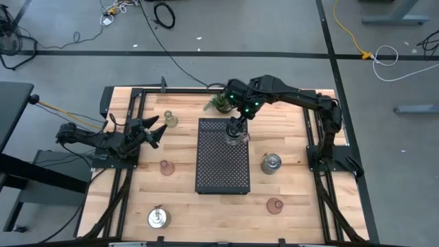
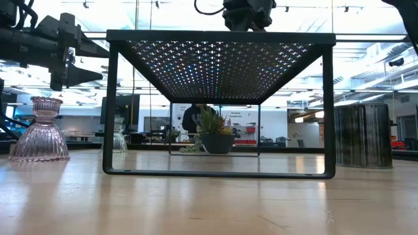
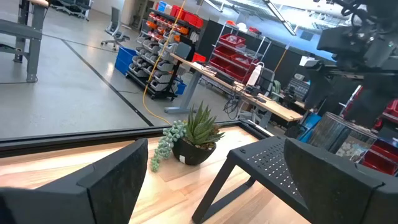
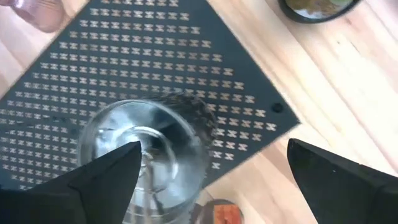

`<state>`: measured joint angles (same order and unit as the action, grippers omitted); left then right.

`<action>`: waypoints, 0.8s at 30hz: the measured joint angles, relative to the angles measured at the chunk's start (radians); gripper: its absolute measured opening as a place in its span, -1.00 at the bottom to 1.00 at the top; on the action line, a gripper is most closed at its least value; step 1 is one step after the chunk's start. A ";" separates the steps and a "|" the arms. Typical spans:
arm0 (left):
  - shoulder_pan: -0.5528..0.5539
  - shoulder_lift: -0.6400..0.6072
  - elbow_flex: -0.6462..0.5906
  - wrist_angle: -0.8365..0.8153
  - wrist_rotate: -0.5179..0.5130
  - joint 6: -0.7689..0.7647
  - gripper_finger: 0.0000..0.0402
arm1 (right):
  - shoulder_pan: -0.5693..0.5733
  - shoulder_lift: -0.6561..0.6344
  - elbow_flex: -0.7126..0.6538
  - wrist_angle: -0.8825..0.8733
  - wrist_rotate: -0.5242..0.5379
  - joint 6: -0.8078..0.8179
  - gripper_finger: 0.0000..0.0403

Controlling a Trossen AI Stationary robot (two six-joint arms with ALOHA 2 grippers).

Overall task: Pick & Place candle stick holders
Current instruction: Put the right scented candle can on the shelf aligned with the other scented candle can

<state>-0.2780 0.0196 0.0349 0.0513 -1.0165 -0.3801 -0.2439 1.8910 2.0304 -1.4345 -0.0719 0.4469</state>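
Silver candle stick holder (image 4: 146, 158) stands on black perforated tray (image 1: 222, 175), directly beneath right gripper (image 1: 236, 130); jaws spread wide, gripping nothing. One placed, apparently; five remain on table (image 1: 178, 219). Left gripper (image 1: 152, 130) waits wide open, empty, off to tray's side.

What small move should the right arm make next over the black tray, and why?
Probably lift straight up. The right gripper hangs open over the black tray, with a silver holder standing on the tray's far end between its fingers, apparently just released. The left gripper waits open at the table's left side.
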 joint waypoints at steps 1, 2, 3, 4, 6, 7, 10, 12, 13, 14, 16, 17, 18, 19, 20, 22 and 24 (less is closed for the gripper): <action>0.000 0.000 0.000 0.000 0.000 0.000 0.88 | -0.005 -0.002 0.000 -0.008 0.007 -0.003 0.99; 0.000 0.000 0.000 0.000 0.000 0.000 0.88 | -0.010 -0.004 0.000 -0.007 0.008 -0.006 0.99; 0.000 0.000 0.000 0.000 0.000 0.000 0.88 | -0.015 -0.010 0.000 -0.007 0.007 -0.007 0.99; 0.000 0.000 0.000 0.000 0.000 0.000 0.88 | -0.018 -0.016 0.000 -0.017 0.008 -0.007 0.99; 0.000 0.000 0.000 0.000 0.000 0.000 0.88 | -0.024 -0.033 0.000 -0.027 0.007 -0.006 0.99; 0.000 0.000 0.000 0.000 0.000 0.000 0.88 | -0.025 -0.041 0.000 -0.028 0.007 -0.006 0.99; 0.000 0.000 0.000 0.000 0.000 -0.001 0.88 | -0.025 -0.063 0.000 -0.029 0.008 -0.003 0.99; 0.000 0.000 0.000 0.000 0.000 0.000 0.88 | -0.025 -0.081 0.000 -0.047 0.011 -0.003 0.99; 0.000 0.000 0.000 0.000 0.000 0.000 0.88 | -0.024 -0.089 0.000 -0.069 0.011 -0.001 0.99; 0.000 0.000 0.000 0.000 0.000 0.000 0.88 | -0.024 -0.095 0.000 -0.092 0.011 0.004 0.99; 0.000 0.000 0.000 0.000 0.000 0.000 0.88 | -0.019 -0.108 0.000 -0.138 0.012 0.009 0.99; 0.000 0.000 0.000 0.000 0.000 0.000 0.88 | -0.016 -0.115 0.000 -0.143 0.017 0.009 0.99; 0.000 0.000 0.000 0.000 0.000 0.000 0.88 | -0.011 -0.128 -0.004 -0.133 0.029 0.009 0.99; 0.000 0.000 0.000 0.000 0.000 0.000 0.88 | -0.005 -0.145 -0.017 -0.129 0.040 0.009 0.99; 0.000 0.000 0.000 0.000 0.000 0.000 0.88 | 0.002 -0.164 -0.034 -0.136 0.045 0.014 0.99; 0.000 0.000 0.000 0.000 0.000 0.000 0.88 | 0.011 -0.203 -0.078 -0.137 0.035 0.026 0.99; 0.000 0.000 0.000 0.000 0.000 0.000 0.88 | 0.021 -0.239 -0.141 -0.136 0.018 0.057 0.99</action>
<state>-0.2779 0.0194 0.0349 0.0509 -1.0168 -0.3801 -0.2225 1.6519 1.8891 -1.5709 -0.0534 0.5044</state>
